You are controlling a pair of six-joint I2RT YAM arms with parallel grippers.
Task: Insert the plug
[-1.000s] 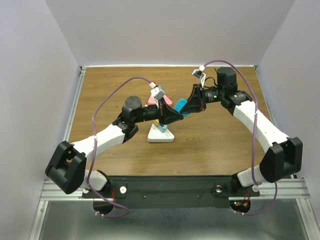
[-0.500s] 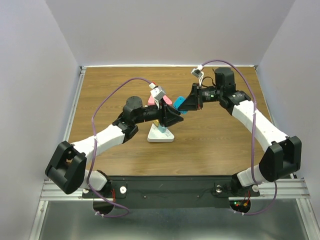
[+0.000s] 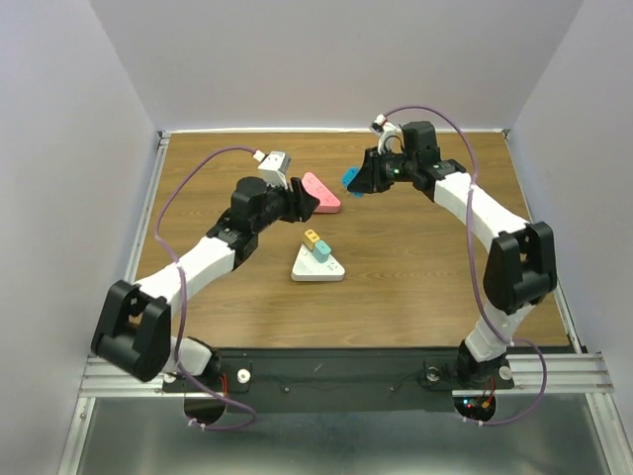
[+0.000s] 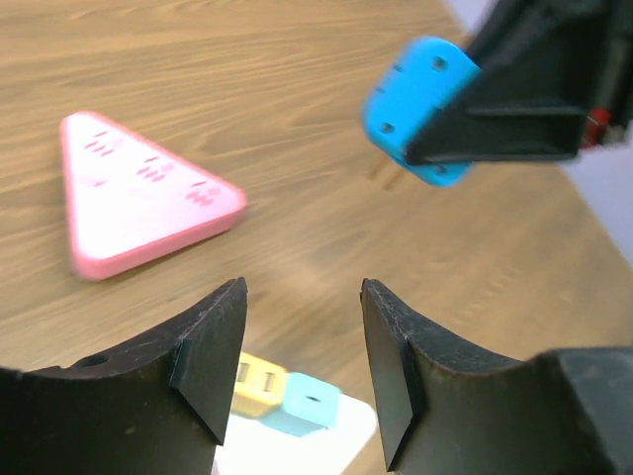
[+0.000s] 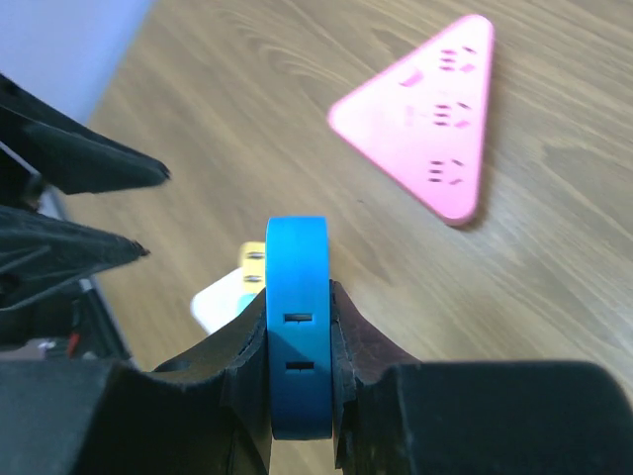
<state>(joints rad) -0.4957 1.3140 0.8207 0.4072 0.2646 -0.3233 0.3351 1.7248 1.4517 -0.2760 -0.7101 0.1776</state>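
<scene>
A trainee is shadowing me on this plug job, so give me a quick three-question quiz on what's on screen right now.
1. Where is the blue plug? A lying loose; B in the right claw; C plugged in.
2. True or false: the pink strip has nothing plugged into it.
3. How many plugs sit in the white strip?

Key: 1 B. 2 True. 3 Two, one yellow and one teal.
</scene>
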